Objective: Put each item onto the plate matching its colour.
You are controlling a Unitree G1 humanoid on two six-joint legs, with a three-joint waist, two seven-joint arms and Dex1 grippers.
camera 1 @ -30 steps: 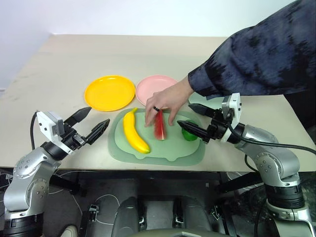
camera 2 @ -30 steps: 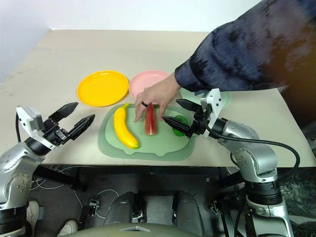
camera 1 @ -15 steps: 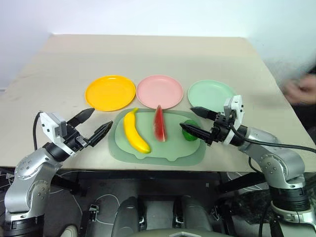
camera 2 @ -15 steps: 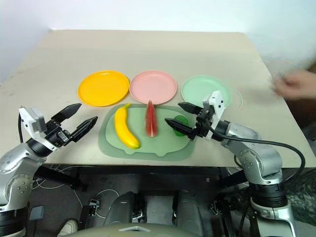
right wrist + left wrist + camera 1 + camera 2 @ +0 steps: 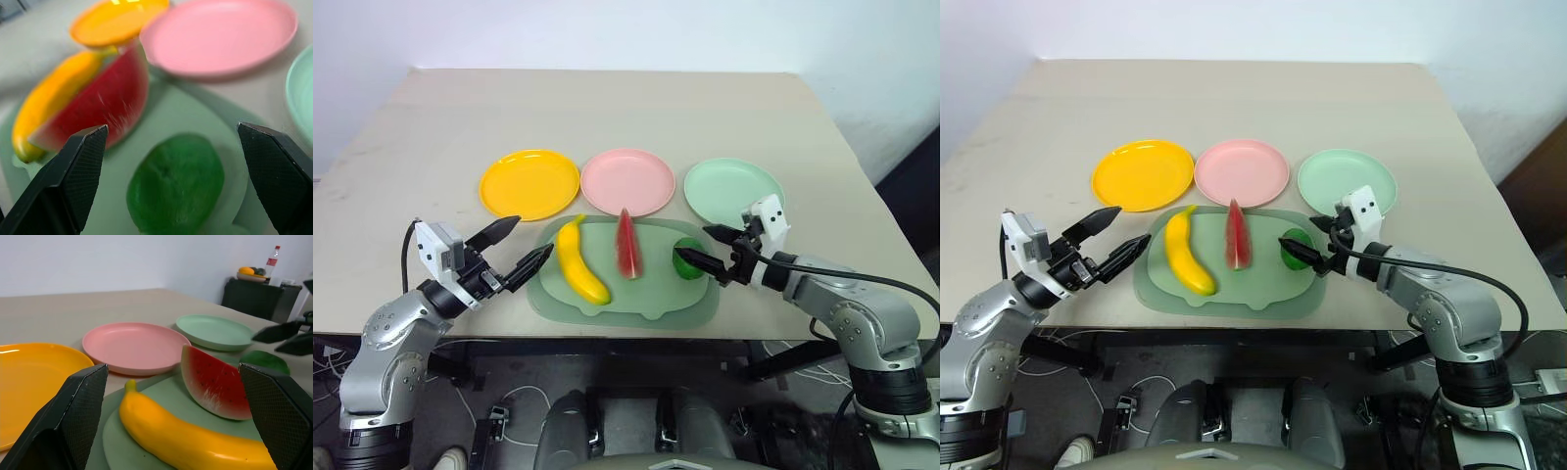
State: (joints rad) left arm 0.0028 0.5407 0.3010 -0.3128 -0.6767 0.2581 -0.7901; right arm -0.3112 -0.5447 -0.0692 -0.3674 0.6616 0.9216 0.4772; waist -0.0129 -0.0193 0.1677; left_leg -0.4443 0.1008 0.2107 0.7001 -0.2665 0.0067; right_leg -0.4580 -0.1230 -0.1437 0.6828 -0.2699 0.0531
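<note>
Green fruit (image 5: 687, 258) lies just ahead of the right gripper (image 5: 707, 249), between its spread, empty jaws; left gripper (image 5: 524, 245) likewise gapes empty.

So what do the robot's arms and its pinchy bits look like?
Both arms are shiny silver-grey metal with rounded joints and black bands. Each ends in a tool, the left tool and the right tool, made of two pointed black fingers. A small white box sits on each wrist, and a black cable loops along each arm.

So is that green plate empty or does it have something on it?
Empty. The green plate shows only bare surface; the green fruit lies on the tray.
</note>
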